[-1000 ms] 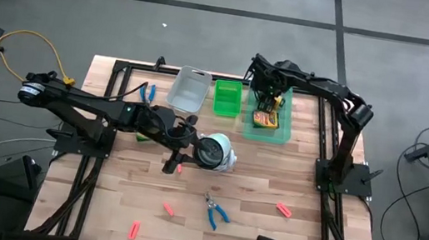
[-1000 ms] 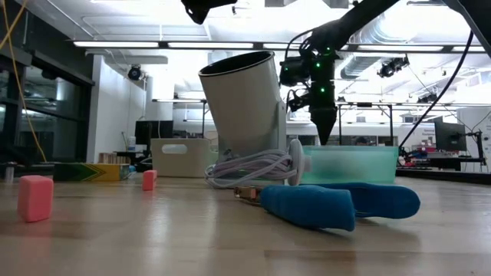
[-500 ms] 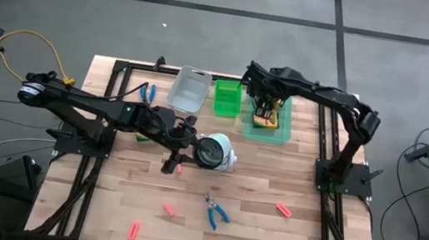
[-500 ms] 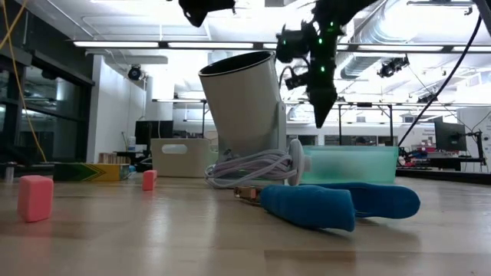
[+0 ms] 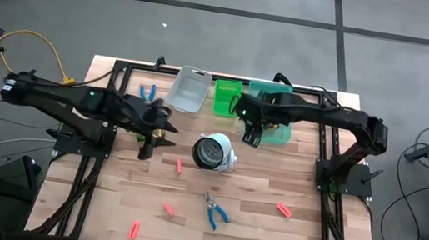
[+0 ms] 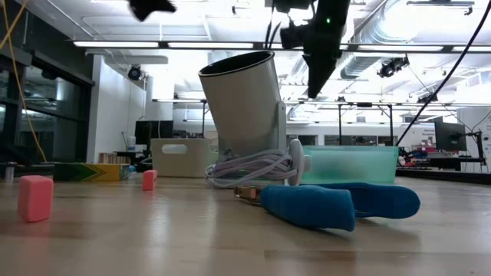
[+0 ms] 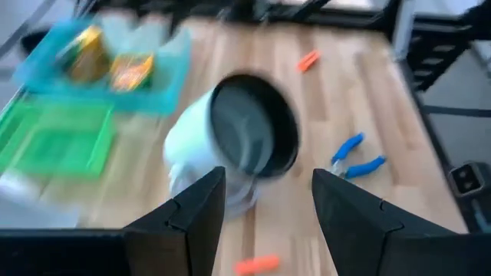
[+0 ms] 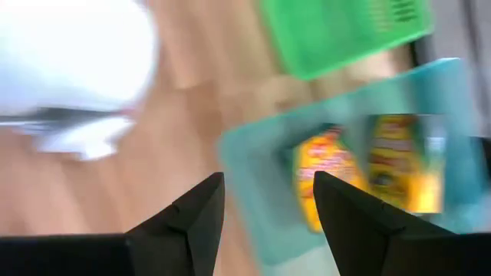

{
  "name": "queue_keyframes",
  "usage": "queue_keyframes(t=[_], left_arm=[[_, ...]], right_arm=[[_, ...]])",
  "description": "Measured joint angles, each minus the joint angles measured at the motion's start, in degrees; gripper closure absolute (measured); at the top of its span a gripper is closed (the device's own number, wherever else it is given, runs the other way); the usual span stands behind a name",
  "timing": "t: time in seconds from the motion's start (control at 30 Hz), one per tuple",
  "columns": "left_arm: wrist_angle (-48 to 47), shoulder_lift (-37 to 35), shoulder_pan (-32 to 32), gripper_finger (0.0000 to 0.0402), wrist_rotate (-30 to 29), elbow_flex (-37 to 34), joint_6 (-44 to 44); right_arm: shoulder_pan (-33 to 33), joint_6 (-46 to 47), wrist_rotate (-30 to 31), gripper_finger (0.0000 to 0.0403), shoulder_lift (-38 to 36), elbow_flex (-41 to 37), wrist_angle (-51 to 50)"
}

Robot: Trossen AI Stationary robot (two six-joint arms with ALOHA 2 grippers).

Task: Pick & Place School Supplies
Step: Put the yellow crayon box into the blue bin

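The left gripper is over the table's left part, near the left side of the round white object. In the left wrist view its two fingers are spread apart and nothing is between them. The right gripper is over the front left corner of the teal bin. Its fingers are also spread and empty.

Two crayon boxes lie inside the teal bin. The green bin stands next to it, and the grey bin is next to the green one. One pair of pliers lies on the table below the white object. A second pair lies left of the grey bin. Four red-pink stubs lie on the wood: one just left of the white object, one left of the pliers, one near the front edge, and one to the right.
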Motion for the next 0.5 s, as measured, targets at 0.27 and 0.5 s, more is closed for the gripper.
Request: queue_keyframes(t=[0.27, 0.5], left_arm=[[-12.6, -2.0, 0.0, 0.0211, -4.2, 0.0, -8.5], [-18.7, -0.9, 0.0, 0.0211, -4.6, 0.0, -11.4]], right_arm=[[8.9, 8.7, -5.6, 0.0214, 0.0, 0.0, 3.2], [15.4, 17.4, -5.6, 0.0214, 0.0, 0.0, 1.7]])
